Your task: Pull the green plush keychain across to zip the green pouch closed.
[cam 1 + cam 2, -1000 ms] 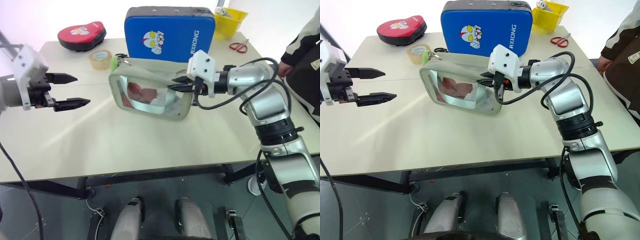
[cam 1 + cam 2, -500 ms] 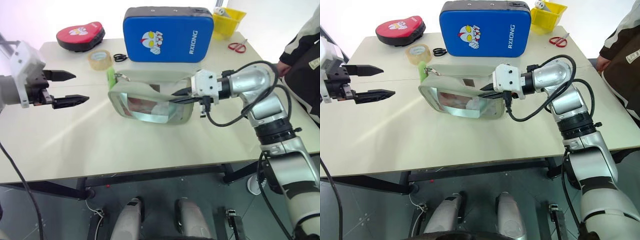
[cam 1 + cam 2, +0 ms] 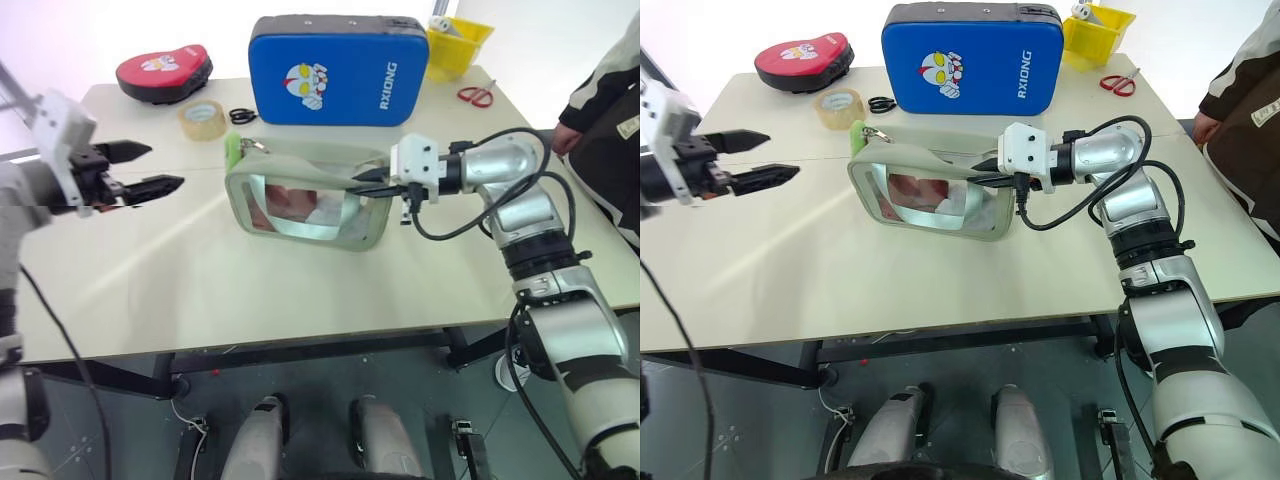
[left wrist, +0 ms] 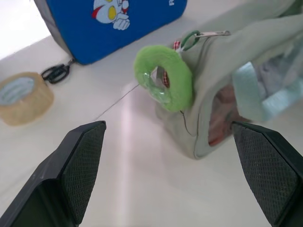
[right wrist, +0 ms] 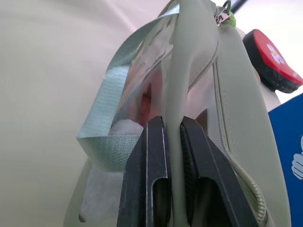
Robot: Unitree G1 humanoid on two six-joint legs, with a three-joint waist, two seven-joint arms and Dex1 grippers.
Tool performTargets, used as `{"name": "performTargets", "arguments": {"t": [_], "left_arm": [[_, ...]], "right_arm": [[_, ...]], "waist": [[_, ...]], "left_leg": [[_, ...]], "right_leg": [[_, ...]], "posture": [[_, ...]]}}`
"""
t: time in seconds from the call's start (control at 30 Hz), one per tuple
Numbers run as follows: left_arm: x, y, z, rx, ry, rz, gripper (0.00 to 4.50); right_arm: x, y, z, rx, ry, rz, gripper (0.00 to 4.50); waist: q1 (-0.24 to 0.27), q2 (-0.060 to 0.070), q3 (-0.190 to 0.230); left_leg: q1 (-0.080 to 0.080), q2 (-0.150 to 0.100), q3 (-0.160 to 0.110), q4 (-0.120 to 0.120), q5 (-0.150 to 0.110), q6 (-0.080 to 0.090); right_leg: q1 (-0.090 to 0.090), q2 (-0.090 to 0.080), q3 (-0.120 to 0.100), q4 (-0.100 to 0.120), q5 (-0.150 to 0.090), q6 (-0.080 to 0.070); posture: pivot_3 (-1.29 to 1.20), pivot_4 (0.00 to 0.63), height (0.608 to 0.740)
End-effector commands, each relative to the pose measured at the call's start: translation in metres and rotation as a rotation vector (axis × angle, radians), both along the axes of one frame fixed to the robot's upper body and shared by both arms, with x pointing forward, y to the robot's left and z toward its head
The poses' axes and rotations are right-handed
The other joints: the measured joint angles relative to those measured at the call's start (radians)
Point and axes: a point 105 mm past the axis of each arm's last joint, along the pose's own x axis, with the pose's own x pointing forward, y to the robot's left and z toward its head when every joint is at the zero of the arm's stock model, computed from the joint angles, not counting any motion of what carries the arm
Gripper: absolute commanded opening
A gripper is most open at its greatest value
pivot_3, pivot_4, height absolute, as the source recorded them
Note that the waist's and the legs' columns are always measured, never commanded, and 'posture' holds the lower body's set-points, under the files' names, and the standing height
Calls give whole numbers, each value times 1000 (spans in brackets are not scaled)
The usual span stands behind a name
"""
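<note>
Our left claw [image 3: 150, 170], spread wide, has closed in on the plush ring [image 4: 164, 78]; right claw [image 5: 171, 142] pinches the pouch [image 3: 305, 195] edge, apparently steady — ring grab next.

Head stereo looks down over table [image 3: 300, 290]; wrist cams close (probably).

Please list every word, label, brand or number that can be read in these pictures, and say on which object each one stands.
"RXIONG": white letters running upward on the right side of the blue pad, beside its cartoon figure.
The red pad has a small printed figure; any lettering there is too small to read.
The person's sleeve carries a pale patch, too small to read.
No readable text on the green pouch, the tape roll or the yellow bin.
</note>
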Motion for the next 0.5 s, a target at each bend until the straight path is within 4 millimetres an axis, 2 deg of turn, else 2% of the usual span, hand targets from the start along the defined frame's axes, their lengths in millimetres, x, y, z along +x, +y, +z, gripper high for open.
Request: {"name": "performTargets", "arguments": {"t": [0.03, 0.23, 0.4, 0.43, 0.5], "left_arm": [[12, -10, 6, -90, -22, 20, 4500], [35, -25, 1, -188, 3, 29, 4500], [46, -35, -5, -222, 46, 10, 4500], [48, -35, -7, -218, 54, 13, 4078], [51, -36, -11, -211, 69, 10, 3612]], "right_arm": [[-1, 3, 12, 12, -40, 12, 11], [-4, 3, 11, 17, -32, 14, 11], [-7, 5, 12, 28, -27, 17, 11], [-7, 5, 12, 29, -27, 17, 0], [-8, 5, 12, 32, -25, 16, 0]], "waist": [[0, 0, 0], [-1, 0, 0], [-1, 0, 0], [-1, 0, 0], [-1, 0, 0]], "left_leg": [[0, 0, 0, 0, 0, 0], [0, 0, 0, 0, 0, 0], [0, 0, 0, 1, 0, 0], [0, 0, 0, 1, 0, 0], [0, 0, 0, 1, 0, 0]], "right_leg": [[0, 0, 0, 0, 0, 0], [0, 0, 0, 1, 1, 1], [0, 0, 0, 1, 1, 1], [0, 0, 0, 1, 1, 1], [0, 0, 0, 1, 1, 1]], "posture": [[0, 150, 740], [0, 150, 740], [0, 150, 740], [0, 150, 740], [0, 150, 740]]}}
